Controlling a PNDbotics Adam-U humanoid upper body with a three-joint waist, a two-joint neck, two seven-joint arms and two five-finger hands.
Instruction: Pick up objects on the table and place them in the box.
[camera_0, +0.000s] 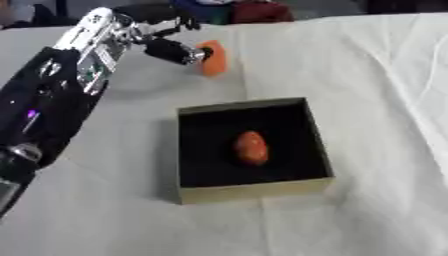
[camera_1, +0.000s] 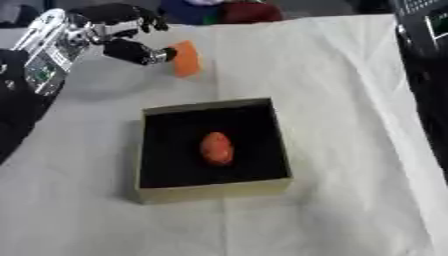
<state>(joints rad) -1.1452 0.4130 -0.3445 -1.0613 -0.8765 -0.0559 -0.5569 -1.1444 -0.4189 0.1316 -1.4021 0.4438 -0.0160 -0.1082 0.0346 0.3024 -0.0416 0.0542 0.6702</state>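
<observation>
An orange block (camera_0: 213, 57) stands on the white cloth just left of centre, beyond the box. My left hand (camera_0: 166, 47) reaches in from the left at the block's left side. Its thumb tip is near the block, and its fingers (camera_1: 131, 15) are spread above and behind without closing round it. The tan box (camera_0: 254, 190) with a black inside sits in the middle of the table. A red-orange oval thing (camera_0: 250, 148) lies on its floor. Of my right arm (camera_1: 426, 55) only a dark forearm shows at the right edge; its hand is out of view.
Blue and red things (camera_0: 236, 10) lie past the table's far edge. White cloth (camera_0: 376, 100) covers the table, with bare cloth right of the box and in front of it.
</observation>
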